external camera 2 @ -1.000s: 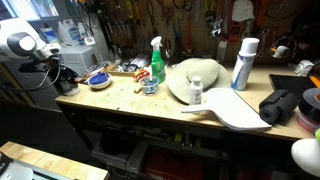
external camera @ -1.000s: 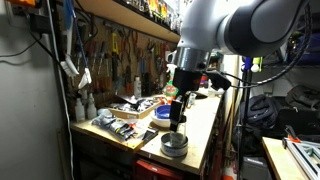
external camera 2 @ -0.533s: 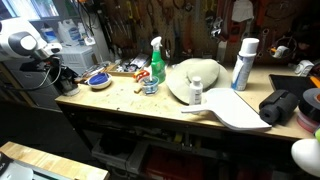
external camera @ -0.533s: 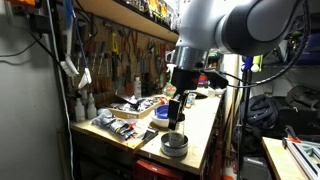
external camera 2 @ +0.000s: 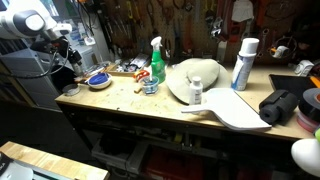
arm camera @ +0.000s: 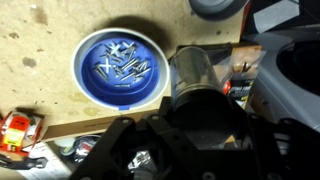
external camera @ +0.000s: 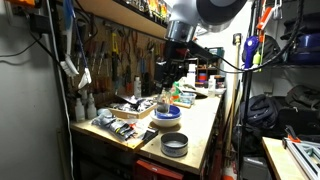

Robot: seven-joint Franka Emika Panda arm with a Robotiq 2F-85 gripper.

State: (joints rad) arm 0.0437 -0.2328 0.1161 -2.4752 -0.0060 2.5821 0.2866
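Pincer (external camera: 165, 96) is closed round a clear jar (arm camera: 195, 75). Its tips are hidden behind the jar in the wrist view, so I go by the jar sticking out of it. The jar is up in the air, not touching the bench (arm camera: 40, 30). In an exterior view it hangs upright, long way pointing down. In the wrist view that long way runs toward 12 o'clock.

Main thing: the blue bowl (arm camera: 100, 88) lies at approx. 10 o'clock from the jar in the wrist view. It is just beside the jar, not right under it. The jar's side seems to cover a bit of the bowl's rim at 3 o'clock. The bowl sits on the bench w/ a small pile of screws (arm camera: 120, 65) in the middle.

In an exterior view the bowl is near 6 o'clock from the pincer, close below.

A grey tin (external camera: 174, 145) sits on the bench at 6 o'clock from the bowl, nearer the front edge & well apart from the jar.

Only 1 arm here.
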